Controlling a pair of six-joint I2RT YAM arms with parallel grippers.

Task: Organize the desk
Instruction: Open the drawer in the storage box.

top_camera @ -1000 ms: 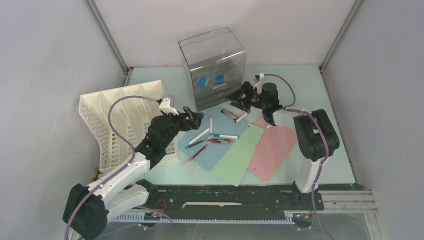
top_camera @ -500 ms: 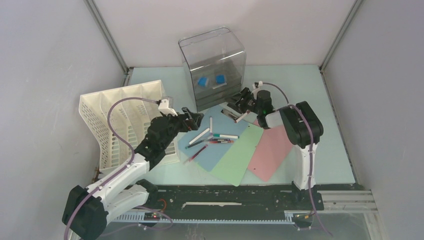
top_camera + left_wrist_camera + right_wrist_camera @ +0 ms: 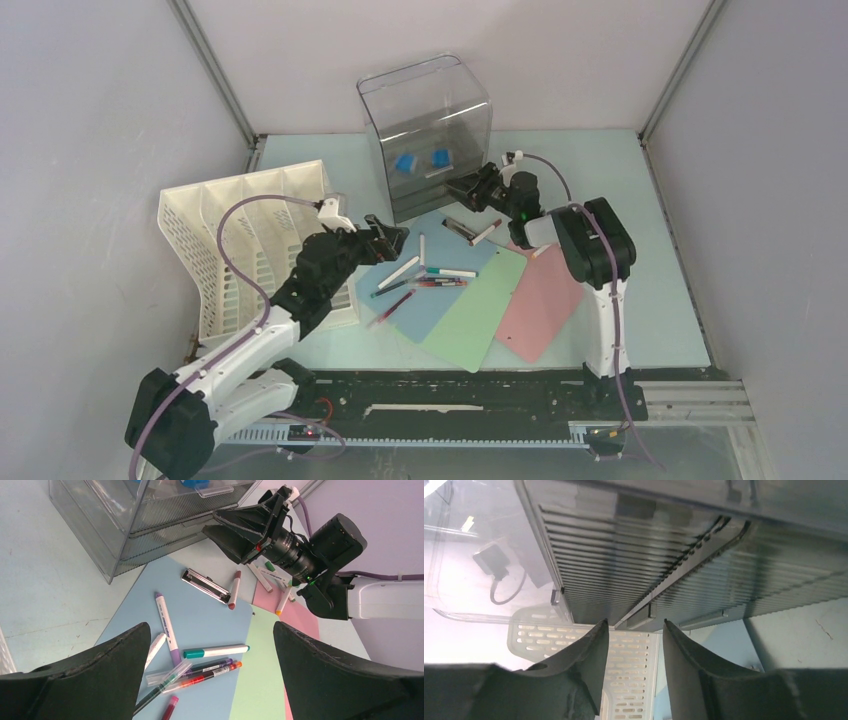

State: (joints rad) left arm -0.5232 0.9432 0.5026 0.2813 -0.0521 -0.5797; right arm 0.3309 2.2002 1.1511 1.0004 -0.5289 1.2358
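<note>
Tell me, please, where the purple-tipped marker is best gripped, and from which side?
Take the purple-tipped marker across its white barrel, toward the end nearer the drawer box, bringing the left gripper down from above, crosswise. It lies flat on the blue sheet, and that half looks clear of the white marker.

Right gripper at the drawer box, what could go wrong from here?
The right gripper is lined up on a thin drawer handle, and it may slip off that lip. Pulling might drag the whole drawer box rather than slide the drawer out. A pen and a clip lie just in front of the box, where the arm could sweep them.
</note>
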